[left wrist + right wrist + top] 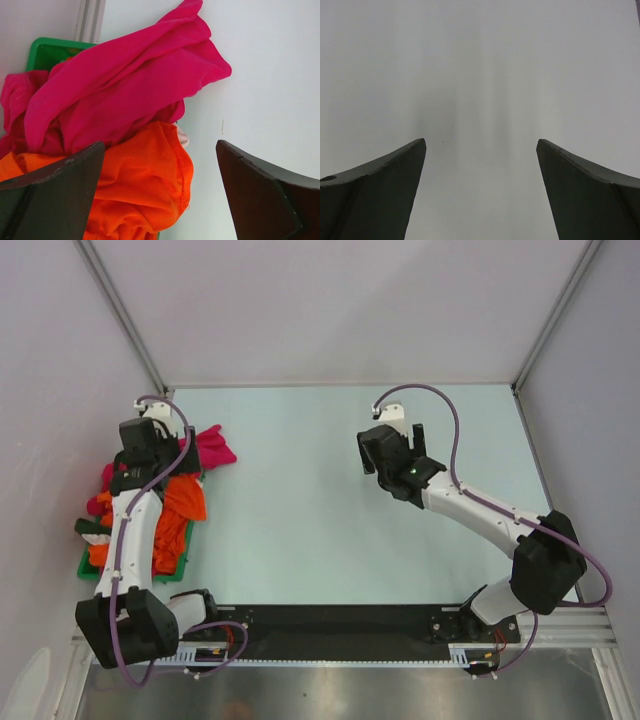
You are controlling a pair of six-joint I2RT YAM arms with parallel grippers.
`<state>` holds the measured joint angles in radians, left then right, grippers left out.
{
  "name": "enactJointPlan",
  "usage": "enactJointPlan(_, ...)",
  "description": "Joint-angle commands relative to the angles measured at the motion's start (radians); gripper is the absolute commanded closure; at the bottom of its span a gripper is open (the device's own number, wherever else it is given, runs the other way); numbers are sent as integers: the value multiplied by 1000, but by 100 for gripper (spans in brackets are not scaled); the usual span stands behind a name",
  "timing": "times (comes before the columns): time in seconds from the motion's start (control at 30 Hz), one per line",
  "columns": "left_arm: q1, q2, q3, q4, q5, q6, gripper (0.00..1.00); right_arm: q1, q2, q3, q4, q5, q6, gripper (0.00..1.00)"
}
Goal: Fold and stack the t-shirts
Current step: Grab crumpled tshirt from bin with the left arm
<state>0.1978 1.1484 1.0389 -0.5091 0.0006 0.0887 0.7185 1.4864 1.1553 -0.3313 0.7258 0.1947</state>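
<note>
A heap of crumpled t-shirts lies in and over a green bin (88, 566) at the table's left edge. A magenta shirt (213, 448) (115, 85) spills onto the table toward the back. An orange shirt (185, 498) (140, 190) lies under and in front of it. My left gripper (160, 455) (160, 195) is open just above the heap, its jaws straddling the orange shirt's hem without holding it. My right gripper (392, 455) (480, 190) is open and empty over bare table right of centre.
The green bin's corner (45, 50) shows behind the magenta shirt. Pale walls close the table at the left, back and right. A black strip (340, 625) runs along the near edge between the arm bases.
</note>
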Motion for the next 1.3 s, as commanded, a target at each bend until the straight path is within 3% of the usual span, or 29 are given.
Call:
enactJointPlan(0.0,-12,-56,-20,44,-36,23,0,15,-15,14,11,55,28,0)
enactJointPlan(0.23,-11,-7,21,57,-92,-4,0,30,-31,21,-15,67,37,0)
enactJointPlan(0.37,-9,144,128,40,-120,-12,0,33,-46,24,-28,72,34,0)
enactJointPlan(0.7,19,613,654,-160,-34,-3,2,35,-77,-26,-6,80,69,0)
enactJointPlan(0.9,20,793,843,-233,-65,45,2,35,-87,-62,12,69,78,0)
enactJointPlan(1.27,20,901,681,-207,-53,34,5,35,-43,-31,-17,64,63,0)
